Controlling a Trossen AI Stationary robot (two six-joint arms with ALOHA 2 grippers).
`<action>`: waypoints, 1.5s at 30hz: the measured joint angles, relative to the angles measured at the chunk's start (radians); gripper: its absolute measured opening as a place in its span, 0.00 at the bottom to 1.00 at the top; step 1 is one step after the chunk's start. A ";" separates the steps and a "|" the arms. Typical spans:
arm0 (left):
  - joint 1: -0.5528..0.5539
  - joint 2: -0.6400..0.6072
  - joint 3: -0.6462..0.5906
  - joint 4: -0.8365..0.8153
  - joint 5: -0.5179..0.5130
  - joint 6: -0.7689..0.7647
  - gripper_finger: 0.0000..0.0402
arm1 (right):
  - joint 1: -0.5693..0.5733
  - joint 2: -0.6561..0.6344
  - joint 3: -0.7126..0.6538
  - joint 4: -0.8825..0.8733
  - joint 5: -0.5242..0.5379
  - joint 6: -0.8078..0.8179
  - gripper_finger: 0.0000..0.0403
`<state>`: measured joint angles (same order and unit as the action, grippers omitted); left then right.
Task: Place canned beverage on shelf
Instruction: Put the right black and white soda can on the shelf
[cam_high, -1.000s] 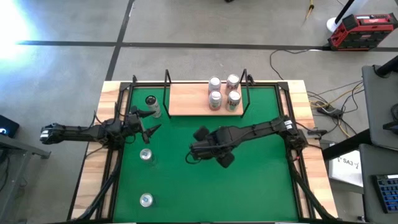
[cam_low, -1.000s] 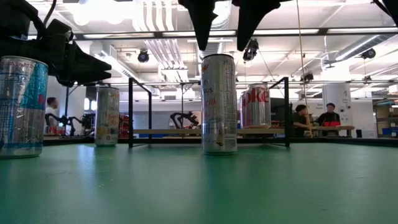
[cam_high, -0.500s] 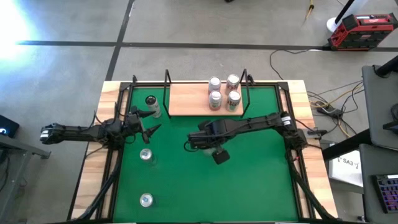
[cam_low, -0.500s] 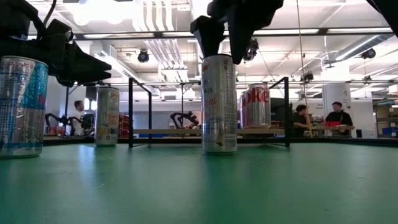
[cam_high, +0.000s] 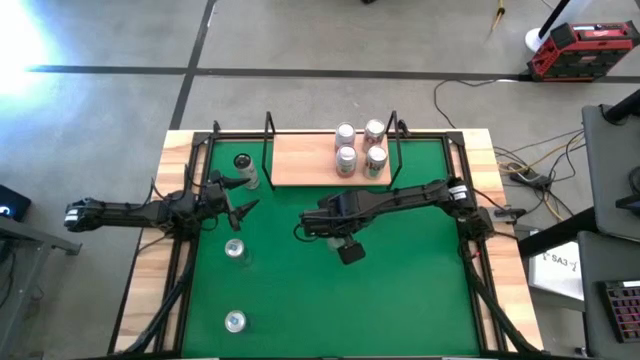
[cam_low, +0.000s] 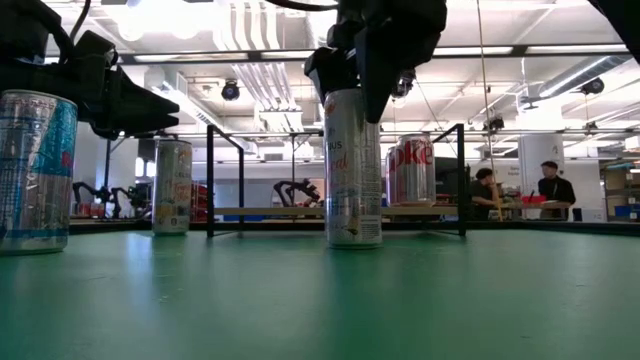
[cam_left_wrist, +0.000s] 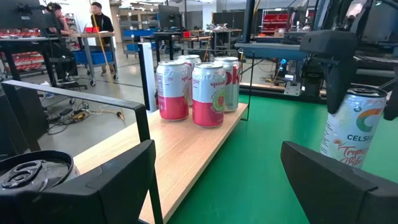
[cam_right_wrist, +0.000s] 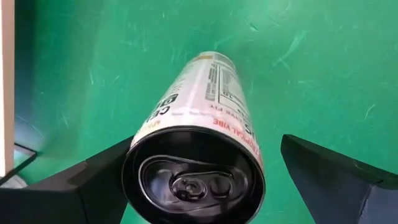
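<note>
We see the right gripper (cam_right_wrist: 199, 180) poised over a tall silver can (cam_low: 353, 170) standing upright on the green tabletop (cam_high: 400, 300) just in front of the shelf (cam_high: 300, 158), its fingers spread wide on either side of the can's top. The left gripper (cam_high: 238, 195) waits open near the tabletop's left edge, while four cans (cam_high: 360, 148) stand on the shelf

Hidden and cut-off parts

In the high view the right arm covered the slim can (cam_low: 352, 168) it hovered over, and the labels of the four cans (cam_high: 360, 146) on the shelf (cam_high: 300, 160) were too small to read. In the low view the teal can (cam_low: 35, 170) was cut off by the frame edge, and the right gripper (cam_low: 348, 75) ran out of frame above.
</note>
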<state>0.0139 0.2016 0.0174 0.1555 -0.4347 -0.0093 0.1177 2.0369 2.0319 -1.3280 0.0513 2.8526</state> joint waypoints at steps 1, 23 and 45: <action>0.000 0.000 0.000 0.000 0.000 0.000 0.83 | 0.000 0.000 -0.001 0.002 0.000 -0.003 0.92; 0.000 0.000 0.000 0.000 0.000 0.000 0.83 | -0.088 0.001 0.026 0.008 -0.030 -0.509 0.61; 0.000 0.000 0.000 0.000 0.000 0.000 0.83 | -0.271 0.000 0.186 -0.084 -0.020 -1.585 0.68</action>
<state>0.0137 0.2016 0.0176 0.1554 -0.4347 -0.0093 -0.1532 2.0369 2.2178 -1.4117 0.0317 1.2680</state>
